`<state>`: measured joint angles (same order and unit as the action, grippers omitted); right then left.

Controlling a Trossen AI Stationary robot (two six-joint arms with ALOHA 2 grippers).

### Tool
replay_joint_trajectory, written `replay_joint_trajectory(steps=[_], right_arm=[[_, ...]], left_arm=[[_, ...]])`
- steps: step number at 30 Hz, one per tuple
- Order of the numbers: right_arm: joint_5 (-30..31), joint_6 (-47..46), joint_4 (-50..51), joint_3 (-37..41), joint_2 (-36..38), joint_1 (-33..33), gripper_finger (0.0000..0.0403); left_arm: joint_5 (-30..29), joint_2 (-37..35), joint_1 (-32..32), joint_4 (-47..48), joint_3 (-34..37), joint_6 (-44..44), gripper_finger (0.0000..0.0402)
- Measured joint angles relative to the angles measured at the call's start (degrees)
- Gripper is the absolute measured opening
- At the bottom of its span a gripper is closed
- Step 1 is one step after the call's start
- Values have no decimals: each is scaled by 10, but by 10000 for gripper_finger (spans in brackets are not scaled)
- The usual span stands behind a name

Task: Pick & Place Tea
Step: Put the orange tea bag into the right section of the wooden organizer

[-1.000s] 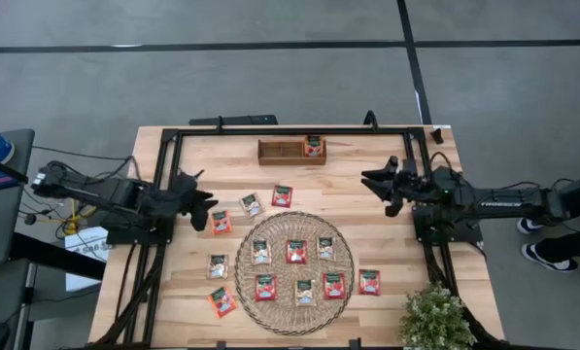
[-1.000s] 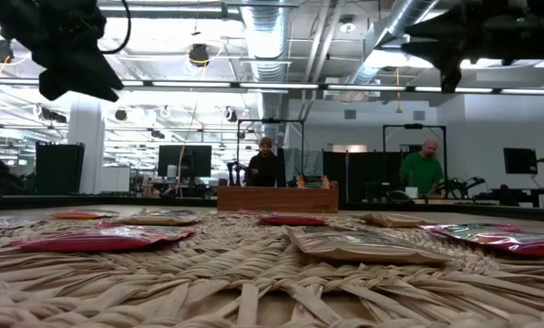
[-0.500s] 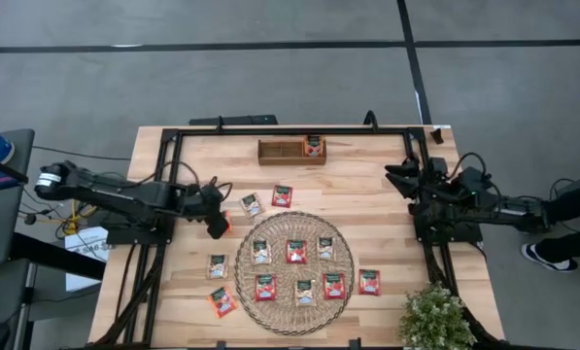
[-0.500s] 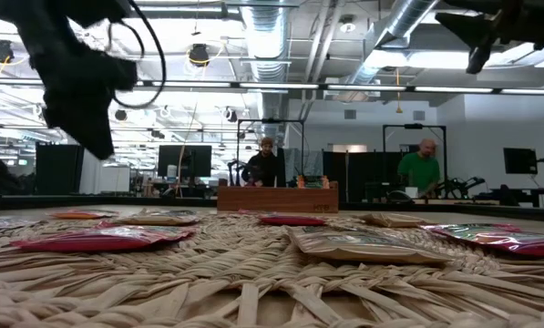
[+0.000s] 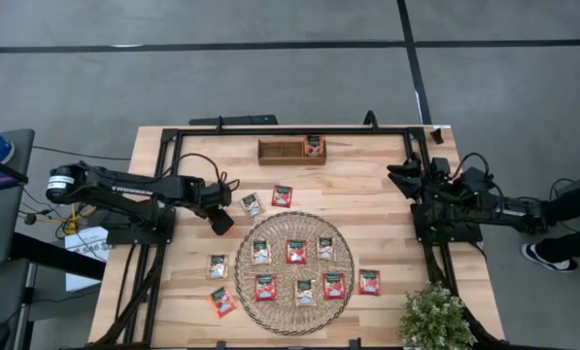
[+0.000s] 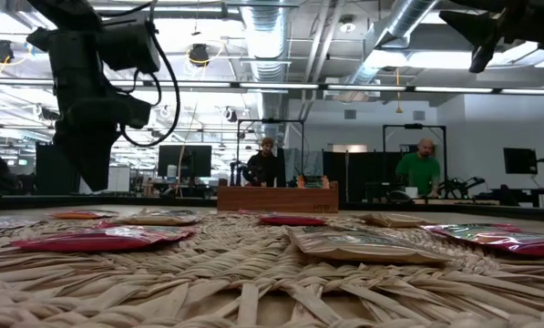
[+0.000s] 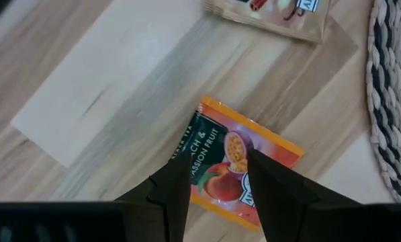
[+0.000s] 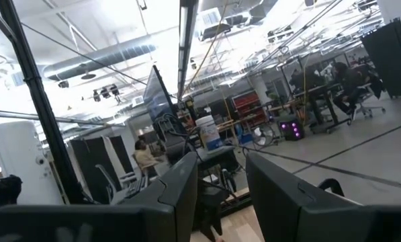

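Several tea sachets lie flat on the round woven mat [image 5: 294,272], and more lie around it on the table. One sachet [image 5: 314,146] stands in the long wooden tray [image 5: 280,151] at the far edge. My left gripper [image 5: 221,222] [image 7: 217,168] points steeply down, open, just above an orange sachet [image 7: 274,151] that lies flat on the wood left of the mat. One finger stands over each half of that sachet. My right gripper [image 5: 398,175] [image 8: 220,165] is open and holds nothing; it is drawn back at the table's right side and tipped upward.
A cream sachet [image 5: 252,204] and a red one [image 5: 283,196] lie just right of my left gripper. Further sachets lie at the near left [image 5: 218,266] and right of the mat [image 5: 369,282]. A potted plant [image 5: 435,316] stands at the near right corner. People stand beyond the table.
My left gripper has moved down, tipping from a shallow slant to steeply downward, and now hangs over the orange sachet. My right gripper has drawn back toward the right edge and tipped upward. No sachet has moved.
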<state>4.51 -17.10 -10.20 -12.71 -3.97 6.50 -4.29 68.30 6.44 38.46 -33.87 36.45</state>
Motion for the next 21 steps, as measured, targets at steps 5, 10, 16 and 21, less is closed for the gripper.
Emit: replay_joint_trajectory(steps=[5,10,16,21], right_arm=[[0,0,5,0,0,0,121],[0,-5,11,0,0,0,121],[0,-5,12,0,0,0,121],[0,-5,12,0,0,0,121]], left_arm=[[3,0,6,-1,0,0,138],[15,0,7,-2,0,-24,138],[11,0,7,0,0,-43,138],[5,0,13,0,0,-100,138]])
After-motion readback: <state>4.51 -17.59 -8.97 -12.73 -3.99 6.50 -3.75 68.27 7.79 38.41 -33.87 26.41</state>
